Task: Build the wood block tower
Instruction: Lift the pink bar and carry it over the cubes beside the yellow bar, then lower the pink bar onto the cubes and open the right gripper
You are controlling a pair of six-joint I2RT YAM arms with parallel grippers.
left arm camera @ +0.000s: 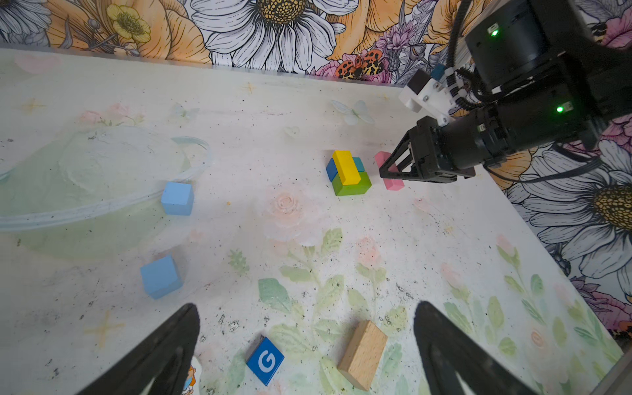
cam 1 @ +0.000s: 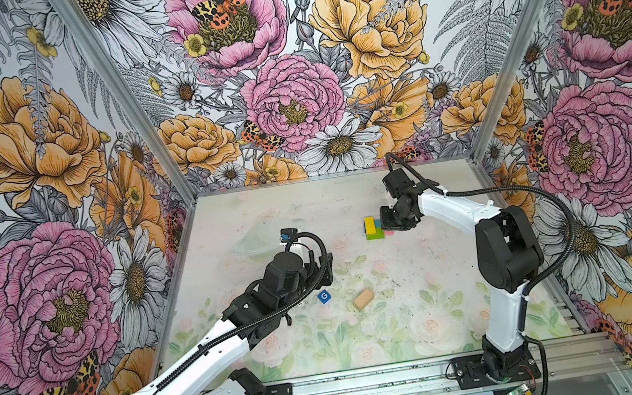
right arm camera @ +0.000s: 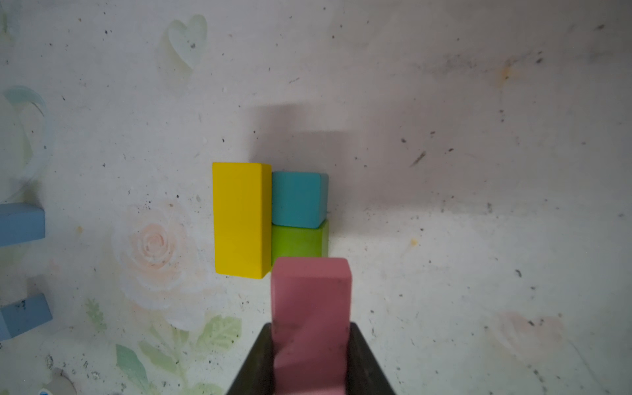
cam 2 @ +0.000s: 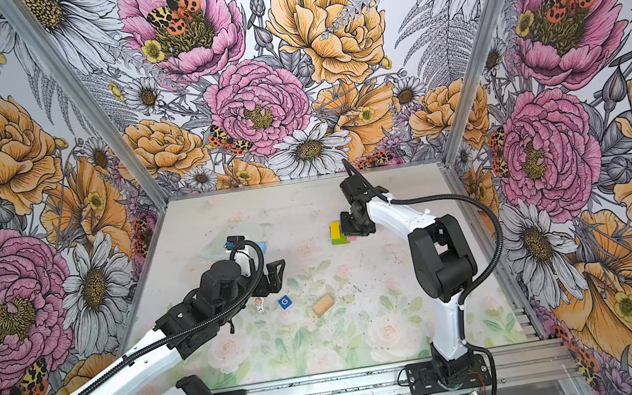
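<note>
The partly built tower (left arm camera: pixel 347 171) stands at mid-table: a yellow brick (right arm camera: pixel 239 219) lies on a green brick (right arm camera: pixel 297 239), with a teal cube (right arm camera: pixel 299 200) beside it. My right gripper (right arm camera: pixel 311 328) is shut on a pink brick (right arm camera: pixel 311 301), held close beside the green brick (cam 1: pixel 374 235). My left gripper (left arm camera: pixel 306 307) hangs open and empty above a tan brick (left arm camera: pixel 362 354). Two light blue cubes (left arm camera: pixel 177 198) (left arm camera: pixel 160 276) lie to the left. The white toy figure (cam 2: pixel 259 304) lies by the left arm.
A blue tile with a white G (left arm camera: pixel 265 360) lies next to the tan brick. A pale green print on the tabletop sits at the back left, touching one light blue cube. Flowered walls close in the table on three sides.
</note>
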